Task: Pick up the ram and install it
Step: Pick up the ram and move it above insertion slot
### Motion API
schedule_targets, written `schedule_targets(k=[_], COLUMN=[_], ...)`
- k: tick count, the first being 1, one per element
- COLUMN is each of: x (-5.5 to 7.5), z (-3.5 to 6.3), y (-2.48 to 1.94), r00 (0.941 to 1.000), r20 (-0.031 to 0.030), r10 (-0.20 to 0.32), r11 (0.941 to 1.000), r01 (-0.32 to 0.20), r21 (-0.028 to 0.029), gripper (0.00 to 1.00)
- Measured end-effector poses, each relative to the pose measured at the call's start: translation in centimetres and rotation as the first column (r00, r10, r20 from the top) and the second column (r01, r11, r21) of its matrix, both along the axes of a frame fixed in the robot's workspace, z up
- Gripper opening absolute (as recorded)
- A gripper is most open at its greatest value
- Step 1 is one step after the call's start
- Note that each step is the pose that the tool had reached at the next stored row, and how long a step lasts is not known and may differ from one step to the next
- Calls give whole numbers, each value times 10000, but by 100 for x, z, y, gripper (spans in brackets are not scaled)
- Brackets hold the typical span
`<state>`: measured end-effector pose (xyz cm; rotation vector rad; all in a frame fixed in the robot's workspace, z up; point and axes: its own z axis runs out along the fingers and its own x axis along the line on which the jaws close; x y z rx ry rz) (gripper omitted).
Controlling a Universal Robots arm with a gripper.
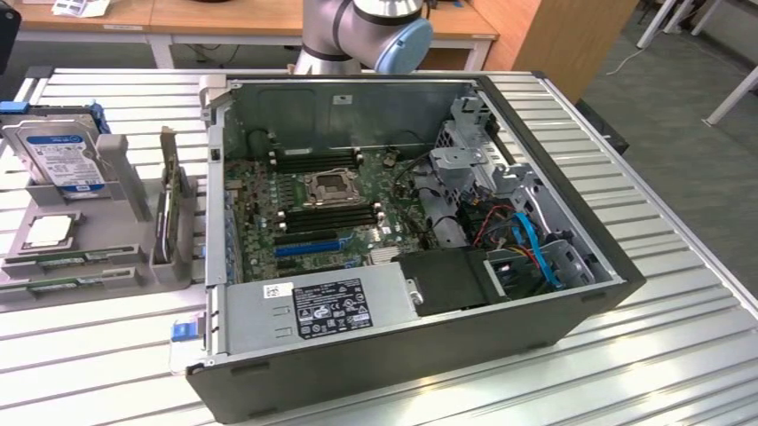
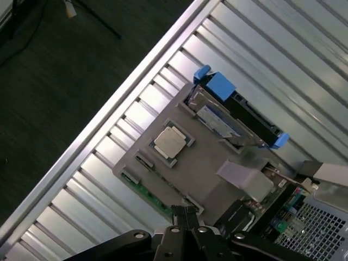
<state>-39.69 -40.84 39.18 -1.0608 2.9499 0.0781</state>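
**Open computer and parts holder on a slatted metal table point(image 1: 663, 293), with the arm raised.**

**Writing.** The hard drive point(image 1: 53, 155) carries a blue-and-white label whose print is too small to read. The power supply point(image 1: 319, 306) bears a black label point(image 1: 335, 306) with white lettering and marks, and beside it a small white sticker point(image 1: 275, 290). Neither can be read.

**Arm.** The arm point(image 1: 367, 31), grey with a blue joint cap, rises behind the computer case point(image 1: 414, 373). In the wrist view the claw point(image 2: 185, 213) points down over the edge of the holder point(image 2: 201, 168) and hangs clear of it. Its fingers are drawn together with nothing between them.

**Holder.** The grey holder point(image 1: 119, 169) sits at the exterior view's left, just beside the case.
- The hard drive point(image 2: 215, 118) stands upright in a bracket with blue ends.
- A processor chip point(image 1: 50, 231) point(image 2: 171, 142) lies flat in a square recess.
- A green expansion card point(image 1: 174, 209) stands on edge on the side nearest the case.
- The ram point(image 1: 71, 286) point(image 2: 147, 193) stands on edge in the groove along the holder's outer edge, near the claw's tips in the wrist view.
- A second green strip point(image 1: 71, 259) lies in the groove next to the ram.

**Case.** The case lies on its side with the cover off.
- A green motherboard point(image 1: 391, 177) has a square socket point(image 1: 328, 186) at its middle.
- Black memory slots point(image 1: 332, 213) run beside the socket.
- Blue cables point(image 1: 539, 253) run at the exterior view's right.
- The power supply sits along the near wall.
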Motion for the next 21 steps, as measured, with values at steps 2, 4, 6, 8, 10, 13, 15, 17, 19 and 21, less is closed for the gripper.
schedule_targets(k=[2, 4, 6, 8, 10, 13, 15, 17, 19, 21], x=[0, 0, 0, 0, 0, 0, 0, 0, 0, 0], z=[0, 0, 0, 0, 0, 0, 0, 0, 0, 0], y=[0, 0, 0, 0, 0, 0, 0, 0, 0, 0], r00=[9994, 9974, 9941, 9896, 9837, 9724, 9633, 9531, 9410, 9283], r20=[0, 0, 0, 0, -1, 0, 0, -1, 0, -1], r10=[358, 716, 1084, 1441, 1796, 2334, 2683, 3027, 3383, 3719], r11=[9994, 9974, 9941, 9896, 9837, 9724, 9633, 9531, 9410, 9283], r01=[-358, -716, -1084, -1441, -1796, -2334, -2683, -3027, -3383, -3719], r21=[0, 0, 0, 0, -1, 0, 0, 0, 0, 0], gripper=[10, 10, 10, 10, 10, 10, 10, 10, 10, 10])
